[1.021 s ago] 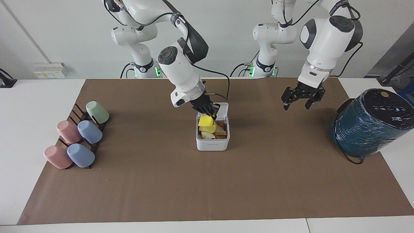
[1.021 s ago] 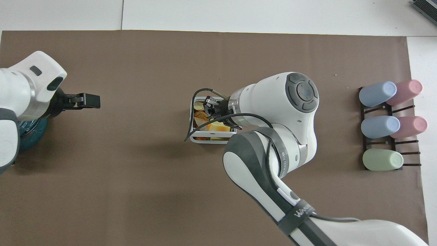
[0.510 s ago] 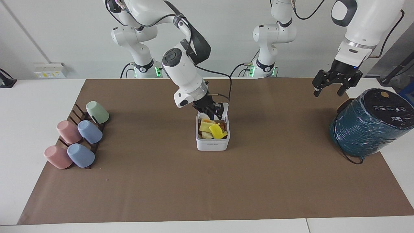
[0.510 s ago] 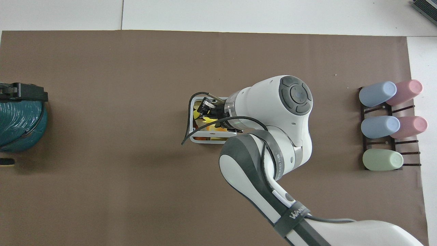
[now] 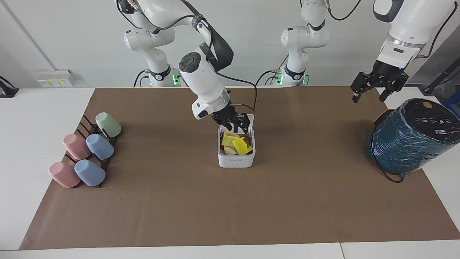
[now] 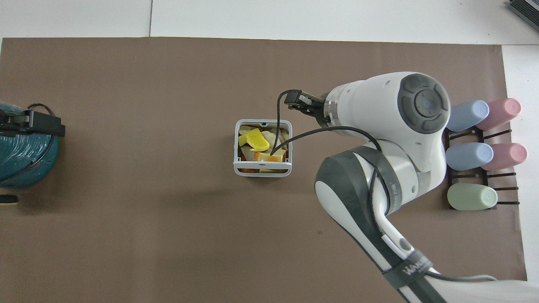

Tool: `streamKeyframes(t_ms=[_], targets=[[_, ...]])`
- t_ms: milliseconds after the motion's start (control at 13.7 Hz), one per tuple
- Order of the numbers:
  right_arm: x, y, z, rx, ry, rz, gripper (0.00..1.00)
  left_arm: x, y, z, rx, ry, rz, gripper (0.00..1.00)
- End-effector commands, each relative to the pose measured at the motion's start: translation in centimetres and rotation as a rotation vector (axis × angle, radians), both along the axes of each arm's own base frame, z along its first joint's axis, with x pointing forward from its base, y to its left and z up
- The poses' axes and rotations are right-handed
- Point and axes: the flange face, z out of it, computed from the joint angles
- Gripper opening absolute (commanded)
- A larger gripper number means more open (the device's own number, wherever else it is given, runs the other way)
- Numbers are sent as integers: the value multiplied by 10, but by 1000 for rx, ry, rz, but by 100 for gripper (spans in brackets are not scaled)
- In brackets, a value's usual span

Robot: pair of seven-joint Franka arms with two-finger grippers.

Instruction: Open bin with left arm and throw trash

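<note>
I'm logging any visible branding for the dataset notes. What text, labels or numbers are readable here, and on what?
"WANLI", or close to it: on the black strap around the right arm.
White marks on the teal cylinder's black top: too small to read.
Grey print on the bin's front wall: too small to read.

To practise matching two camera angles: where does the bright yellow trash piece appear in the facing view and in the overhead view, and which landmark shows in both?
Facing view: the bright yellow piece lies on top of the pile in the open bin, near the picture's middle.
Overhead view: the same piece lies in the bin's part farther from the robots.
Shared landmark: the teal cylinder at the left arm's end.
</note>
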Motion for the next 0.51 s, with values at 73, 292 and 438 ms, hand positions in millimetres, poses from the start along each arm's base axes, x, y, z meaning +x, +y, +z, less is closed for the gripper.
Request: streamKeyframes(t_ms=[73, 292, 438], targets=[[-2, -82, 37, -178, 7, 94, 100, -6, -2, 0, 23, 8, -13, 100], [-11, -143, 63, -226, 58, 104, 100, -4, -2, 1, 23, 0, -10, 100], [-26, -172, 78, -257, 106, 153, 100, -4, -2, 1, 23, 0, -11, 100]])
